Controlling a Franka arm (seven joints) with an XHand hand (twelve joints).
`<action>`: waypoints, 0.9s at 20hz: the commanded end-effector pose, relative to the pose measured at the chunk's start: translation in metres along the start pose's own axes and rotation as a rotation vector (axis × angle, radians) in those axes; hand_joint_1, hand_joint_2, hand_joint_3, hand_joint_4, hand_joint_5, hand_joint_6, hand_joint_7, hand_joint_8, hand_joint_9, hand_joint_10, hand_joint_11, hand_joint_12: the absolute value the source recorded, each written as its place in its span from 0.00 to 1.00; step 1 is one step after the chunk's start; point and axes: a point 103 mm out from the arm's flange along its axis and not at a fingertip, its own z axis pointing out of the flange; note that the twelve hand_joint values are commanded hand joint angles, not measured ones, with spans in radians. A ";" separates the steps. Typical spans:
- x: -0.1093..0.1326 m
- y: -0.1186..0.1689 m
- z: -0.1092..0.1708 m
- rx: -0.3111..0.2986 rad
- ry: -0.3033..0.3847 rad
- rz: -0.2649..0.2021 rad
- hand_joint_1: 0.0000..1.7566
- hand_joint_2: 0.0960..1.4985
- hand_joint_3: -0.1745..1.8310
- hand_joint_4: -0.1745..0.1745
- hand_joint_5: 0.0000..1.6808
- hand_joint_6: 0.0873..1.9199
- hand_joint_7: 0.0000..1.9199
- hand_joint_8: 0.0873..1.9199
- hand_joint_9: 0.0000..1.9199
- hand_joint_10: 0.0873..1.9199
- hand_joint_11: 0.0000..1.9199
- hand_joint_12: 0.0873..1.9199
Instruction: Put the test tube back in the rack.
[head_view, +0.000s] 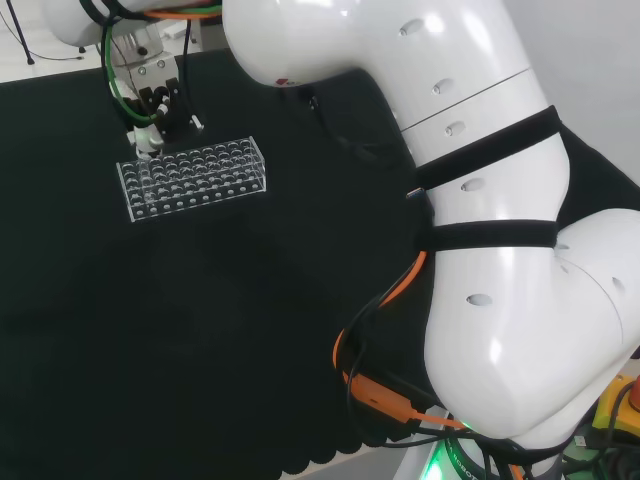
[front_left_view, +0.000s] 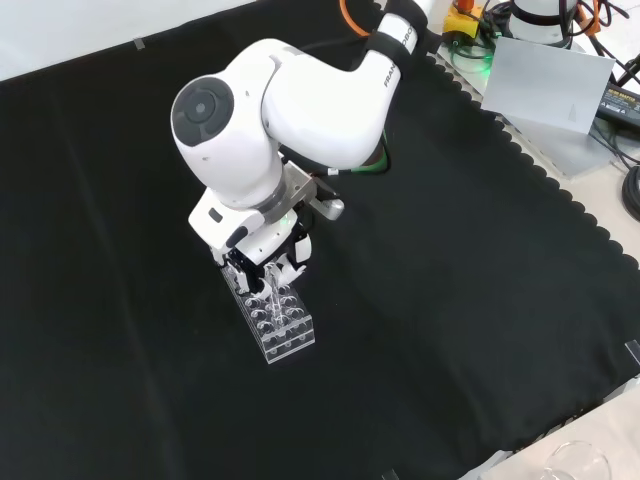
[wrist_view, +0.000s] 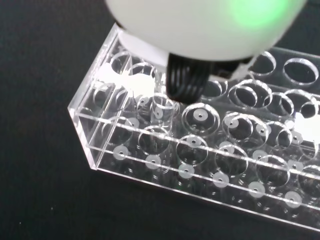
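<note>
The test tube (front_left_view: 272, 291) is clear glass and hard to pick out; in the front view it stands upright as a thin pale tube under the hand, its lower end down among the holes at the near end of the rack (front_left_view: 278, 326). In the wrist view a clear tube (wrist_view: 162, 107) sits in a hole near the rack's (wrist_view: 200, 165) corner, just below a black ribbed finger.

The hand (front_left_view: 268, 262) hangs straight down from the wrist over that near end of the rack, black and white fingers pointing at the surface and gathered closely round the top of the tube. In the head view the hand (head_view: 158, 115) is at the far left end of the rack (head_view: 192, 178), fingertips just above its top plate. The arm (front_left_view: 290, 110) bends over from the top of the front view, its big white link with the round grey cap standing above the hand and covering part of it.

The rack is a clear plastic block with rows of round holes, lying flat on the black cloth surface (front_left_view: 460, 300). The other holes that can be seen look empty. At the bottom right edge of the front view, off the cloth, the rim of a clear glass vessel (front_left_view: 578, 462) shows.
</note>
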 end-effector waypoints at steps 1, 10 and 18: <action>-0.004 0.000 0.001 0.092 0.076 0.026 0.76 0.35 0.43 0.00 0.83 0.15 0.76 0.20 0.78 0.42 0.58 0.64; -0.017 -0.019 -0.056 0.086 0.102 -0.058 0.51 0.34 0.28 0.48 0.13 0.17 0.09 0.50 0.25 0.51 0.14 0.81; -0.054 -0.098 -0.166 -0.020 0.204 -0.166 0.50 0.35 0.26 0.50 0.14 0.13 0.08 0.51 0.25 0.51 0.12 0.81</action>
